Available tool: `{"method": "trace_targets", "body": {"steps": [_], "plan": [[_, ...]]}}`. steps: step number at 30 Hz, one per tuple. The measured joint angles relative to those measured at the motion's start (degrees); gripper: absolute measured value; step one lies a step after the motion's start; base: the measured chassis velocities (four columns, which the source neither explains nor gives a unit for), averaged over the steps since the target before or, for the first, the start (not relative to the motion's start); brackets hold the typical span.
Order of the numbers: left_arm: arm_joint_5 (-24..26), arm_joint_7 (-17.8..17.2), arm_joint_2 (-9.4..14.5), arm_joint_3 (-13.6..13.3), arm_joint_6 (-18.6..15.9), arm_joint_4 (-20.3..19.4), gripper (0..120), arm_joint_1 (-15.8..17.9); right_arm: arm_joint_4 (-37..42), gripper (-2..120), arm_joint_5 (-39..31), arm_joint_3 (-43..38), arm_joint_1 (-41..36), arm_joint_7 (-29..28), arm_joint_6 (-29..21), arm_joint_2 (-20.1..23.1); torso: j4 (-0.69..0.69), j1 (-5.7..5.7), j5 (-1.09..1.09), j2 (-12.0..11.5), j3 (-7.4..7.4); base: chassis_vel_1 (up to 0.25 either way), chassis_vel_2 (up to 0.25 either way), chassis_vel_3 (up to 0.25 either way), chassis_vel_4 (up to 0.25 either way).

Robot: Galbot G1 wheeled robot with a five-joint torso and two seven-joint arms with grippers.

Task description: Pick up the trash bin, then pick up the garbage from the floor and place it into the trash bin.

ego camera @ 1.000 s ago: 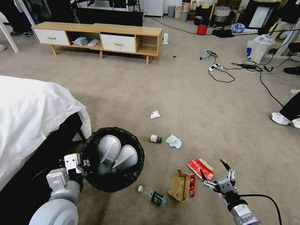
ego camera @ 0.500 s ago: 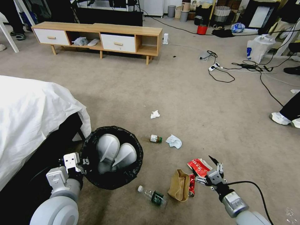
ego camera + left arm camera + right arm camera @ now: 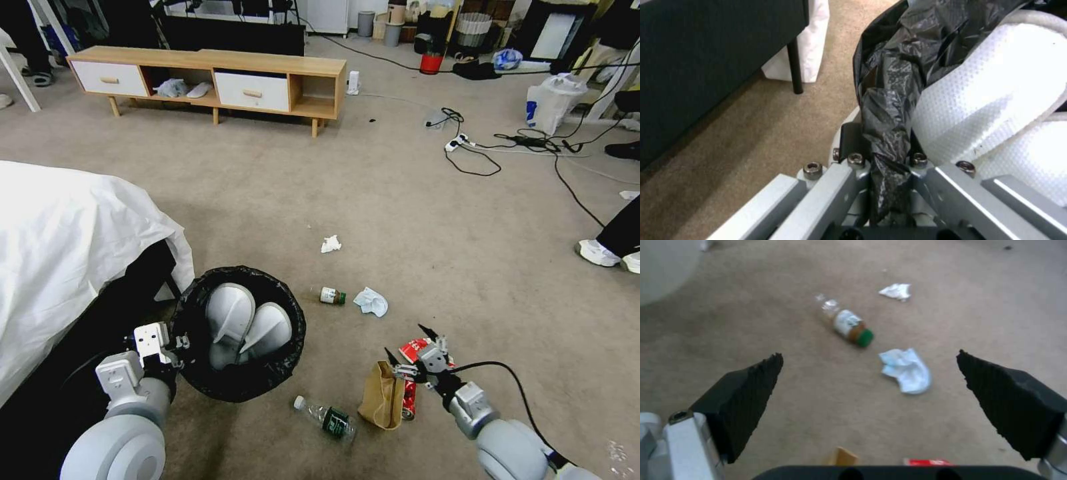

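The trash bin point(image 3: 238, 333) is held up near left off the floor point(image 3: 400, 220), just right of a bed point(image 3: 67, 253). The left hand point(image 3: 175, 347) is gripping its near-left rim. To the right of the bin, a bottle point(image 3: 327, 418) is lying nearest, with a paper bag point(image 3: 381, 395), a can point(image 3: 409, 398) and a carton point(image 3: 417, 349) beside it. The right hand point(image 3: 409, 345), fingers spread, is hovering over these. Farther off are lying a second bottle point(image 3: 331, 295), a tissue point(image 3: 371, 301) to its right, and another tissue point(image 3: 331, 244) beyond.
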State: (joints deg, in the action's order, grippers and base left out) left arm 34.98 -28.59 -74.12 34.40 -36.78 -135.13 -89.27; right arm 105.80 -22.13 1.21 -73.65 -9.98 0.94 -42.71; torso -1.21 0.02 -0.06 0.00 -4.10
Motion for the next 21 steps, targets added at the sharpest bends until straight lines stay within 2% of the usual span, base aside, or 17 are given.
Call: {"method": "trace_targets", "body": {"steps": [9, 21], "plan": [[0.04, 0.22, -0.16, 0.76, -0.07, 0.83, 2, 0.9, 1.04, 100, -6.96, 6.35, 5.22, 0.16, -4.15, 3.37, 0.0, 0.0, 0.0, 0.0, 0.0, 0.0, 0.0, 0.0, 0.0], [0.2, 0.7, -0.41, 0.9, -0.09, 1.51, 2, 2.11, 2.54, 100, -11.03, 12.29, 8.28, -0.45, -7.56, 6.11, -0.01, 0.0, 0.0, 0.0, 0.01, 0.0, 0.0, 0.0, 0.0]]}}
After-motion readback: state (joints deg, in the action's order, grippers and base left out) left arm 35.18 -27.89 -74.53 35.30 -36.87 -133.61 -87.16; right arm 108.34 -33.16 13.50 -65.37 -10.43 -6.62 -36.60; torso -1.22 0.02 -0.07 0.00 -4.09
